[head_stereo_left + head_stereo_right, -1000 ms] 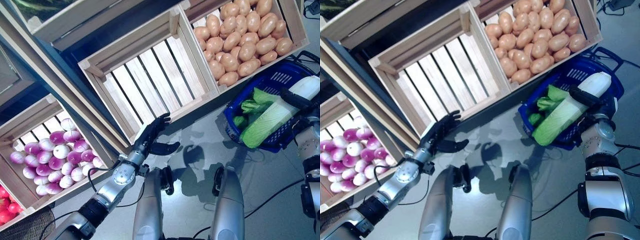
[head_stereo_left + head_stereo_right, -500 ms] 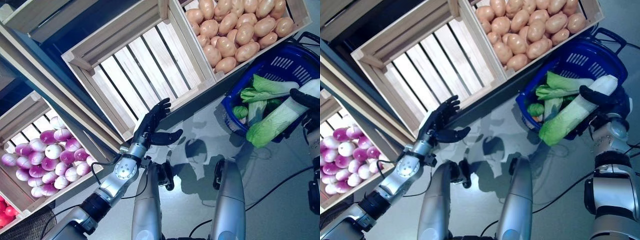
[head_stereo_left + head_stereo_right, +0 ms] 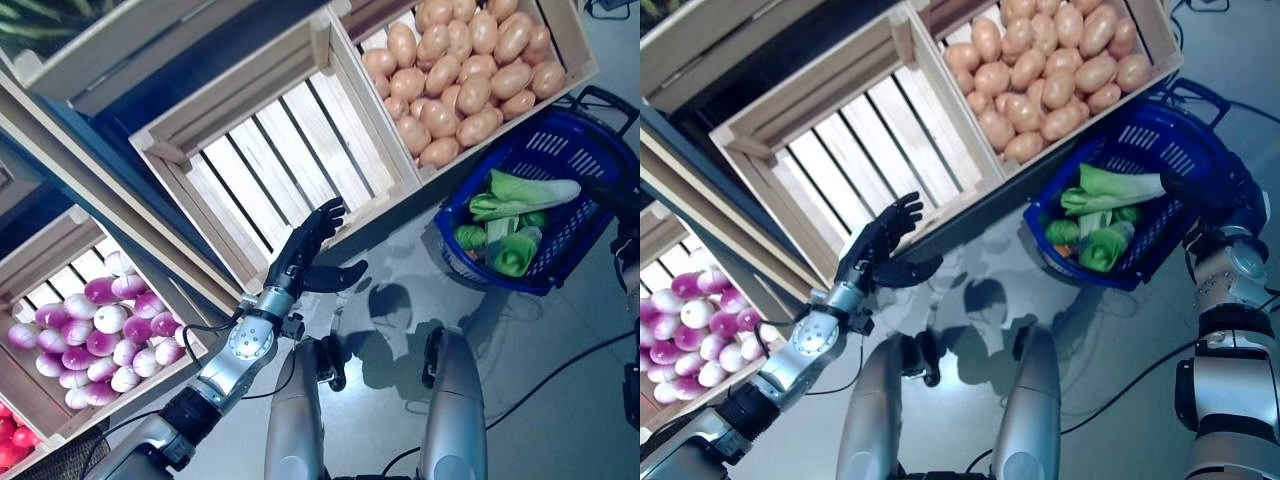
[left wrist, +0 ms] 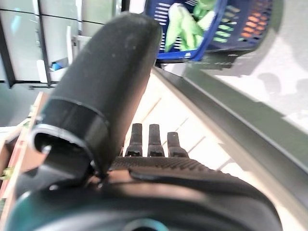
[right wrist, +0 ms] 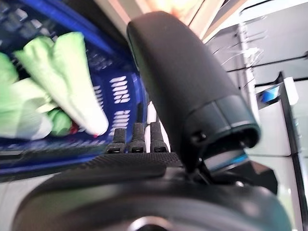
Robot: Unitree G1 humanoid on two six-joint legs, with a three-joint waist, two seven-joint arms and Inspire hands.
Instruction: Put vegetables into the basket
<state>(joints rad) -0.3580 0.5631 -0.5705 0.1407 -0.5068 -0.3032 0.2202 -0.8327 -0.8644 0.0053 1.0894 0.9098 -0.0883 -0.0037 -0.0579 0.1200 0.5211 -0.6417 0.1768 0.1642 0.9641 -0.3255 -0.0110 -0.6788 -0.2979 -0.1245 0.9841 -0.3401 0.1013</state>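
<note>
Lying in the blue basket are several greens, among them a long cabbage and a small bok choy; more greens are seen in a crate at the top left. The right hand is seen at the basket's far rim, with fingers straight and empty in its wrist view, the cabbage just past them. The left hand is held well apart from the basket, in front of the empty crate, with fingers spread and nothing held. A crate of potatoes stands just beside the basket, and a crate of turnips lies to the left of the left hand. From here the basket could be nudged or tipped if the right hand were drawn back across its rim. The cabbage, resting below the rim, is held in by the basket's walls.
</note>
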